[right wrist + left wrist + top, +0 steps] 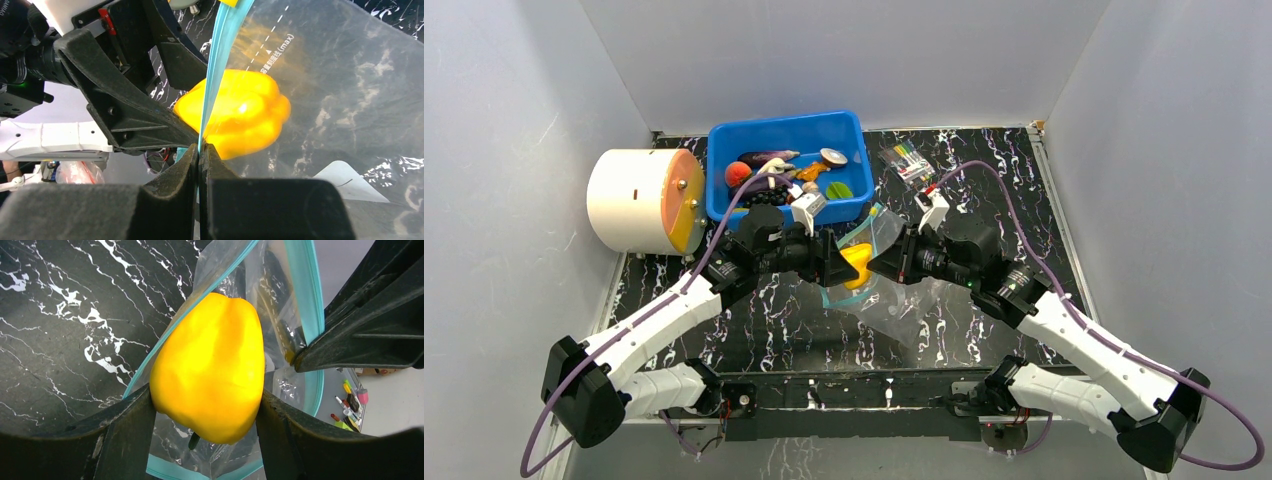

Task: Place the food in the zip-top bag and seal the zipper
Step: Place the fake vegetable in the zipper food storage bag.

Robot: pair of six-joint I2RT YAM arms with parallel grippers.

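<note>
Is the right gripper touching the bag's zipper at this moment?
Touching. In the right wrist view the right gripper is shut on the zipper; the teal strip rises straight out from between its pressed fingers, no gap.

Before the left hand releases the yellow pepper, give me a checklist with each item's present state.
1. Left hand grips the yellow pepper on both sides: ok.
2. Right hand shut on the zipper, holding the mouth up: ok.
3. Zip-top bag mouth open around the pepper: ok.
4. Pepper fully past the zipper: not ok, the strip crosses its middle.
5. Room in the bag beyond the pepper: ok, nothing else seen inside.
</note>
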